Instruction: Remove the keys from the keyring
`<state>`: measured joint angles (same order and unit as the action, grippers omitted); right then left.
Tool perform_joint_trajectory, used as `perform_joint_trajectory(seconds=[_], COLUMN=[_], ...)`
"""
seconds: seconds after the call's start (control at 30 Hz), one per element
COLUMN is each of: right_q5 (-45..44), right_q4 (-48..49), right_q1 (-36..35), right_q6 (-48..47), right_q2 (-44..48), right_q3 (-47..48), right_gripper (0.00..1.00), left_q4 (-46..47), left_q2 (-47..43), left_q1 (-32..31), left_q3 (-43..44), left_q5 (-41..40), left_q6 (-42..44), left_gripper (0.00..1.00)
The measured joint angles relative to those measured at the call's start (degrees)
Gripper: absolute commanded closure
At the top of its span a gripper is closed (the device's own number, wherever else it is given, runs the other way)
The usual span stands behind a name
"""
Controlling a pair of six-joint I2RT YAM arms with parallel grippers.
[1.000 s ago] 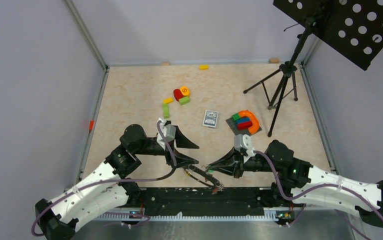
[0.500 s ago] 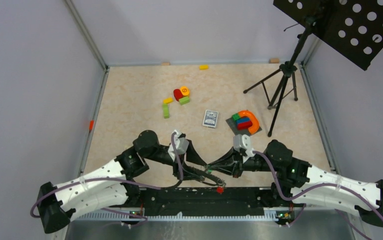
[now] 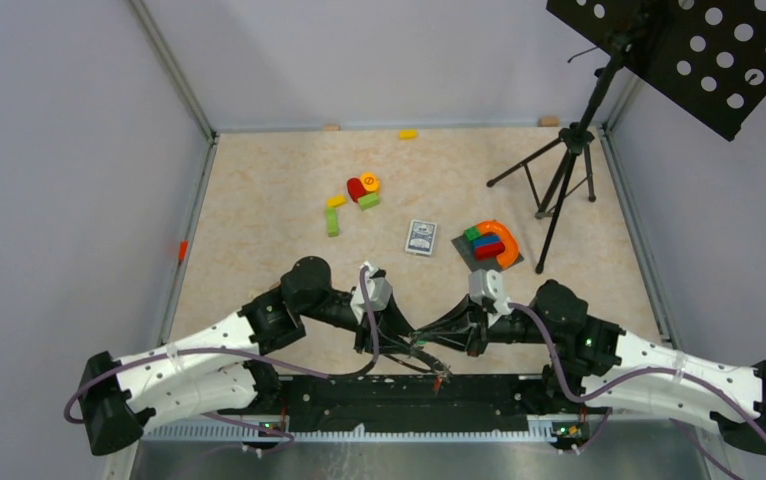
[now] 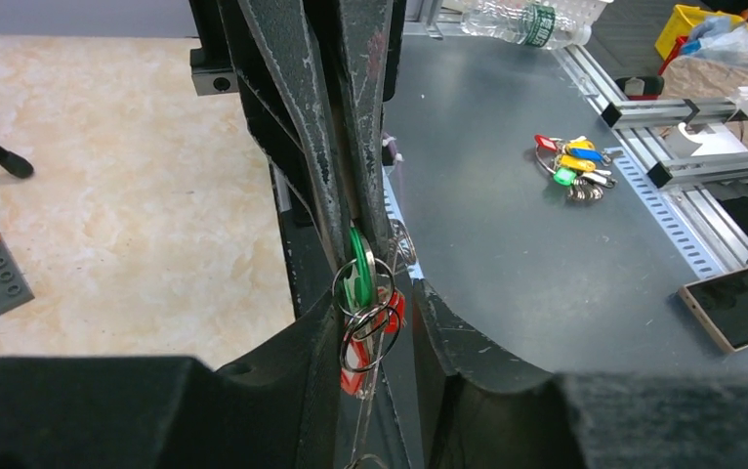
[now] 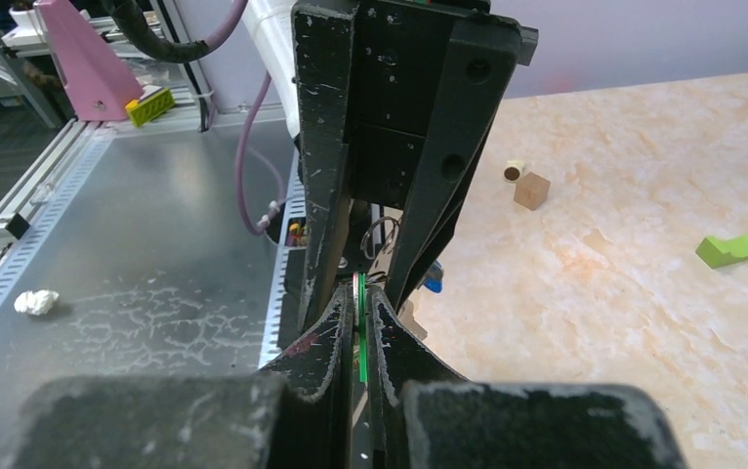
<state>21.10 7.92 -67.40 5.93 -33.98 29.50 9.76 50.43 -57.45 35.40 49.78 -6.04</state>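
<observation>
Above the near edge of the surface (image 3: pixel 259 200), the light, slippery keys (image 4: pixel 368 327) dangle from the thin, springy keyring (image 3: pixel 409 358), where jaws of the right gripper (image 5: pixel 360 303) pinch the green tag (image 4: pixel 358 272) and those of the left gripper (image 4: pixel 378 293) stand narrow round the red tag (image 4: pixel 393 311), whether gripping I cannot tell, so the flat tags look the surest hold.

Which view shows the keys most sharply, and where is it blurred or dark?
Left wrist view: keys fairly sharp, left claw a dark blur. Right wrist view: right claw blurred, green tag only a sliver. Top external view: evenly lit, keys too small to resolve.
</observation>
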Motion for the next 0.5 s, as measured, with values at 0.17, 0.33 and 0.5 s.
perform_joint_trajectory(seconds=[0.17,0.33,0.5], right_q5=[-0.07,-0.2,-2.34], right_q4=[-0.59,-0.85,-1.84], right_q1=[0.0,0.0,0.0], right_q6=[-0.04,-0.13,0.72], right_q2=[1.05,1.29,1.29], right_q3=[0.0,0.0,0.0], right_gripper=[1.0,1.0,1.0], left_q4=[-2.49,-5.2,-6.29], left_q2=[-0.61,-3.23,-8.02], left_q1=[0.0,-0.04,-0.04], left_q3=[0.5,0.52,0.52], left_q5=[-1.29,-4.81,-13.62], left_q6=[1.81,3.13,4.37], left_gripper=[0.44,0.36,0.41])
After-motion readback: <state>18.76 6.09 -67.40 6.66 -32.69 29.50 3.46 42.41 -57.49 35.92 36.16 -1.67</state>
